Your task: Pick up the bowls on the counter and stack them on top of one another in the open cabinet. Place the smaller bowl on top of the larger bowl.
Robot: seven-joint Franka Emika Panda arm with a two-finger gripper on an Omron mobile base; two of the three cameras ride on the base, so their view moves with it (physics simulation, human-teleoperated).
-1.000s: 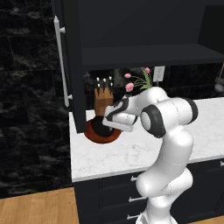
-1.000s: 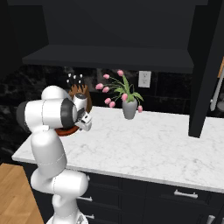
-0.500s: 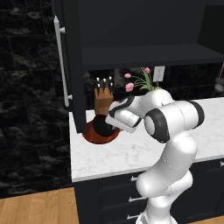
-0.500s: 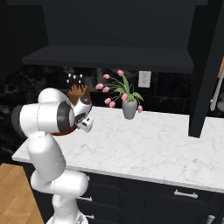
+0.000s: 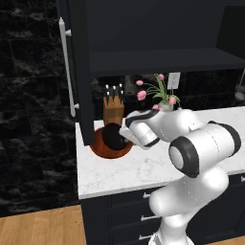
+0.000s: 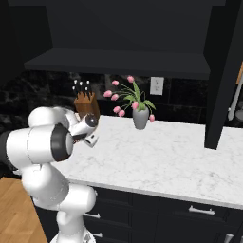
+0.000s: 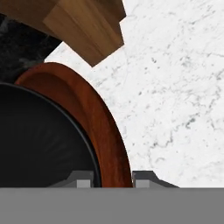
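The larger bowl (image 5: 98, 147), wide and reddish-brown, sits on the counter (image 5: 143, 167) at its left end, below the open cabinet (image 5: 158, 62). The smaller bowl (image 5: 111, 136), glossy black, rests inside it. My gripper (image 5: 124, 138) reaches in from the right and is at the bowls' right edge. In the hand view the larger bowl's rim (image 7: 103, 127) runs between my gripper (image 7: 111, 179), one fingertip (image 7: 142, 178) against its outer side, the other by the black bowl (image 7: 39, 140). The jaws stand narrow, shut on the rim.
A tan knife block (image 5: 113, 107) stands just behind the bowls, also as the knife block (image 7: 83, 26). A grey vase of pink flowers (image 6: 140, 116) stands farther right. The cabinet's open door (image 5: 79, 72) with its bar handle (image 5: 64, 67) hangs left of the bowls.
My elbow and upper arm have swung forward and to the right while the hand stayed at the bowls' edge. Both bowls have shifted slightly on the counter.
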